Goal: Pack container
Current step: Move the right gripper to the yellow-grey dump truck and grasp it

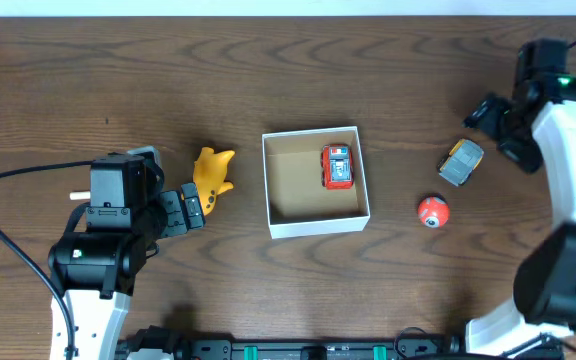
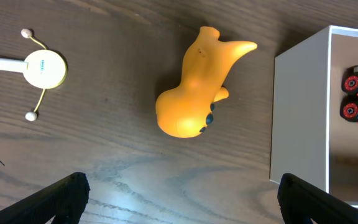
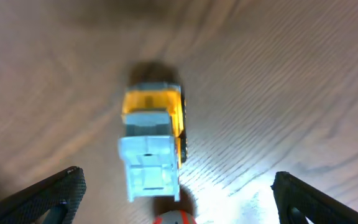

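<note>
Left gripper (image 2: 179,200) by yellow toy animal (image 2: 191,93), right gripper (image 3: 179,190) by toy truck (image 3: 151,149), both spread wide, empty; red car (image 1: 337,166) inside container (image 1: 320,223).

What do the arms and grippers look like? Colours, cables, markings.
Both arms match: black joint housings, white links. The left arm has a thin black cable looping off its side and a small green light. The right arm has a green light near its wrist. The left gripper and right gripper are black, with blunt matte fingers.
</note>
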